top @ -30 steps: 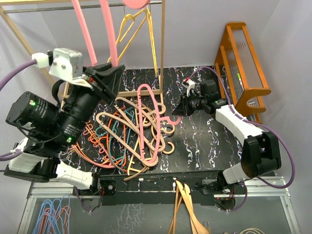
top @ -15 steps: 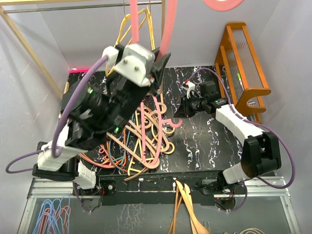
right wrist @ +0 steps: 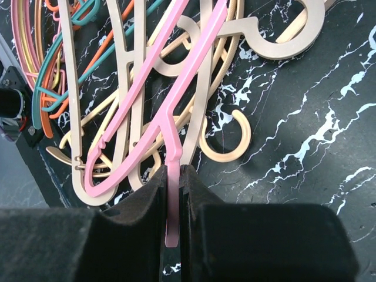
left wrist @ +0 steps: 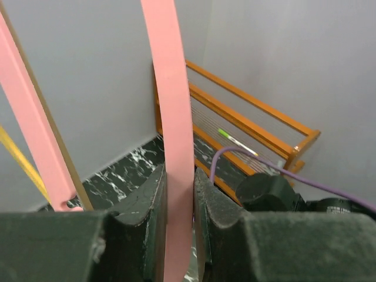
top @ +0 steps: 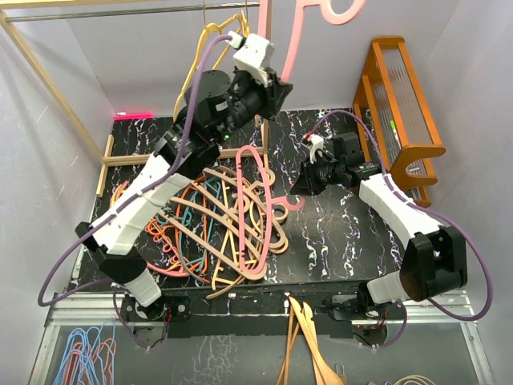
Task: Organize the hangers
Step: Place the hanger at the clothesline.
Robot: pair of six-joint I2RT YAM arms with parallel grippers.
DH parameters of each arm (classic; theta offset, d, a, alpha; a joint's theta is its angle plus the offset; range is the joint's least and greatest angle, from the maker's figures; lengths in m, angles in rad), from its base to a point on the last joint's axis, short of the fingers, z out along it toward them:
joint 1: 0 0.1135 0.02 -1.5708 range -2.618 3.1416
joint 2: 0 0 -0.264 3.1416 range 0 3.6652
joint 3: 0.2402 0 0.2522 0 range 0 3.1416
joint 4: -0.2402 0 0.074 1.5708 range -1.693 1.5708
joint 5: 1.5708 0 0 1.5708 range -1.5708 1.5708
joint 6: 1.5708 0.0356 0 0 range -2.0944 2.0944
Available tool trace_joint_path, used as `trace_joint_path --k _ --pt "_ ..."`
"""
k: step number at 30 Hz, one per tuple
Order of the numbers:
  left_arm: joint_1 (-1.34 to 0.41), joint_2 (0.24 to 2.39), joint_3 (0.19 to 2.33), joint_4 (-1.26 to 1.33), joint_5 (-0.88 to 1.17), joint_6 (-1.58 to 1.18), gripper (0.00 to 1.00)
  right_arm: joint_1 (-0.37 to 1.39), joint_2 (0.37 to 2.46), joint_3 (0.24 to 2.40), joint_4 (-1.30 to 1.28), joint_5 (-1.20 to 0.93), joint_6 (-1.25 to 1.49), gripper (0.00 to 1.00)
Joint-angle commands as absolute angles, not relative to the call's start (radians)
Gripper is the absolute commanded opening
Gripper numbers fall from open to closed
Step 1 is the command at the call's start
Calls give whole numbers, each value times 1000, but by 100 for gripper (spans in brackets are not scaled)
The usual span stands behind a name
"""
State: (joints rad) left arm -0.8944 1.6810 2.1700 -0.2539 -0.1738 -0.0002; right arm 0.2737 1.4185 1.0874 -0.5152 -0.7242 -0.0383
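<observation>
A heap of hangers [top: 200,228] in tan, orange, teal, yellow and pink lies on the black marbled table. My left gripper [top: 276,87] is raised high over the back of the table, shut on the bar of a pink hanger [top: 298,36] that rises out of the top of the view. In the left wrist view that pink bar [left wrist: 175,117] runs straight up between the pads of the left gripper [left wrist: 179,200]. My right gripper [top: 298,183] is low, shut on the neck of a second pink hanger [top: 250,204] lying on the heap. In the right wrist view the right gripper [right wrist: 173,197] pinches this second pink hanger [right wrist: 147,111].
A yellow hanger [top: 210,44] hangs from the rail [top: 120,12] of the wooden frame at the back. An orange wooden rack [top: 401,104] stands at the right. Light wooden hangers [top: 303,341] and thin wire hangers [top: 80,357] lie below the arm bases.
My left arm has swung from the left side up and to the right, carrying its pink hanger higher toward the back. The right gripper has kept its grip and hardly moved.
</observation>
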Motion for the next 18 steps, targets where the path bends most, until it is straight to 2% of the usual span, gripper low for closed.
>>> trace_joint_path --k 1,7,18 --pt "-798 1482 2042 -88 73 -225 0 272 1364 1076 -515 -692 -110 8" --pt "-722 1279 1746 75 155 -392 0 272 1380 1076 -511 -711 -118 8" --pt "-717 1022 1412 252 176 -603 0 273 1405 1074 -503 -721 -113 8"
